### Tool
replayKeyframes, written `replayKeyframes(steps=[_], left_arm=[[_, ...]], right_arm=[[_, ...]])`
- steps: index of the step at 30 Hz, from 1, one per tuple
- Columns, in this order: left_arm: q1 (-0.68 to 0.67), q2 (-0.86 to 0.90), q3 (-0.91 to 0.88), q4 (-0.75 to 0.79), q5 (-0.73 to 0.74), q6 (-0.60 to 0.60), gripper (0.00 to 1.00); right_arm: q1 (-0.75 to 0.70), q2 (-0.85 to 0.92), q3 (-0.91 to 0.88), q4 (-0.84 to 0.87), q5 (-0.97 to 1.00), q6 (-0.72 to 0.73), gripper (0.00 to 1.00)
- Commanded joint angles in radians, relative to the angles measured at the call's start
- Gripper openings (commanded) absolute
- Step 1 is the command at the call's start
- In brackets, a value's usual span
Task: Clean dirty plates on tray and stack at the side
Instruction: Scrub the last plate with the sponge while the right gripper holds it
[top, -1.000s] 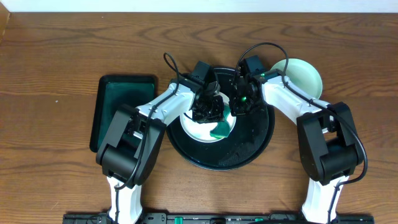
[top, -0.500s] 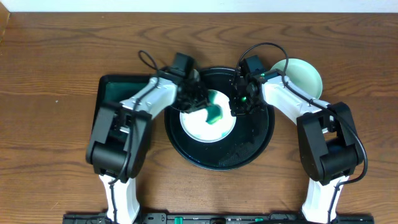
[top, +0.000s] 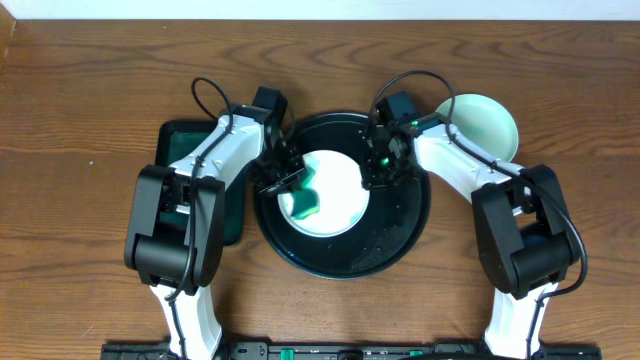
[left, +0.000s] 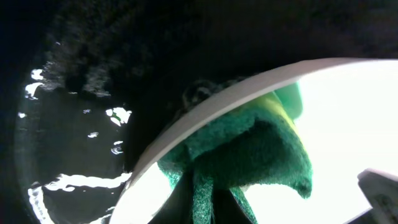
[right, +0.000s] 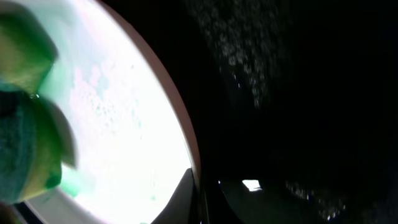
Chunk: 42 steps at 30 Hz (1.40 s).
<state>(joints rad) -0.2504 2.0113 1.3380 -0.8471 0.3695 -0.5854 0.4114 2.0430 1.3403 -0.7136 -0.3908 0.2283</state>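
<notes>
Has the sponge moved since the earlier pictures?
Yes. The sponge went left across the plate, toward the rectangular tray.

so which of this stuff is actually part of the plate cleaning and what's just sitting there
In the job: plate, round tray, sponge in left hand, right hand on its rim, pale plate beside tray.
Lying about: rectangular tray.

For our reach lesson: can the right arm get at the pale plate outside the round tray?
Probably yes: the pale plate lies bare beside that arm, nothing between. But the right gripper is shut on the white plate in the tray, so it must let go first.
</notes>
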Motion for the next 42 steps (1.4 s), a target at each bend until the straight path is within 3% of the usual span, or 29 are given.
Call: replayKeyframes(steps=[1, 8, 14, 28, 42], left_arm=[[0.051, 0.058, -0.051, -0.074, -0.454, 0.017, 0.07], [0.021, 0.058, -0.051, -0.109, -0.436, 0.134, 0.07], [-0.024, 0.053, -0.026, -0.053, -0.542, 0.147, 0.07], [-0.171, 0.045, 0.057, -0.019, -0.83, 0.147, 0.07], [-0.266, 0.037, 0.102, 0.021, -0.986, 0.074, 0.07]], right_arm=[[-0.018, 0.013, -0.013, -0.024, 0.069, -0.009, 0.01], [-0.018, 0.013, -0.013, -0.032, 0.068, -0.008, 0.01], [-0.018, 0.013, -0.013, -0.035, 0.068, -0.008, 0.01], [-0.018, 0.013, -0.013, -0.028, 0.069, -0.009, 0.01], [-0.018, 0.013, -0.013, -0.031, 0.069, -0.024, 0.01]])
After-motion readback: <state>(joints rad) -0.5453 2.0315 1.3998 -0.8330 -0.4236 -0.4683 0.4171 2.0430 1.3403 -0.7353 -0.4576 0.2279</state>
